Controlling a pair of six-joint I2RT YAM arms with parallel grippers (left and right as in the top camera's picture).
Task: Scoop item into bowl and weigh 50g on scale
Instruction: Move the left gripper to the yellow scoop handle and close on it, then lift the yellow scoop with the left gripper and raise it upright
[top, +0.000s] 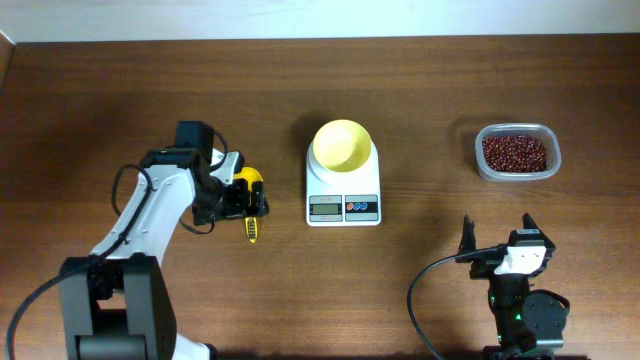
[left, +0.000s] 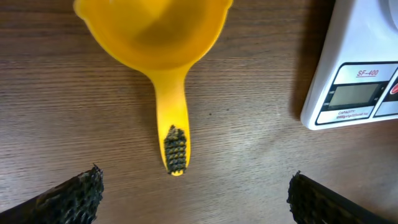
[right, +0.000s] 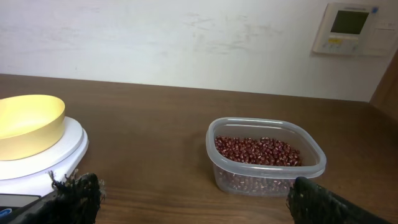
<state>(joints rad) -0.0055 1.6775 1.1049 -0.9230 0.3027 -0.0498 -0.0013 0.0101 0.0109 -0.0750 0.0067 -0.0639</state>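
Two arms stand at a dark wooden table (top: 100, 90). Taking the overhead view as a clock face with the scale (top: 343, 195) at its centre, the left gripper (top: 240, 200) is at 9 o'clock, just beside the scale. It hangs over a bright yellow measuring scoop (top: 250, 182) lying on the wood. In the left wrist view its fingers (left: 74, 196) are spread wide apart. The scoop's handle (left: 171, 112) runs down toward the gap between them, and its black ribbed tip (left: 175, 149) points to 6 o'clock. Neither finger touches the scoop. The white scale sits at 3 o'clock in that view, with a grey display (left: 354, 94) under the label SF-400.

The pale yellow bowl (top: 343, 145) sits upright on the round platform of the scale, at the 12 o'clock end. The display and the red and blue buttons (top: 362, 208) are at the 6 o'clock end.

The reddish-brown beans (top: 516, 152) lie at 3 o'clock from the scale, well apart from it. They form a low heap inside a clear rounded-rectangular container (top: 517, 177).

The right gripper (top: 497, 235) is at about 4 o'clock, near the front edge. Its fingers (right: 78, 196) are held apart and grip nothing. From its wrist camera the container is at 1 o'clock and the bowl at 10 o'clock, with a white wall (right: 155, 43) and a wall control panel (right: 348, 28) behind them.
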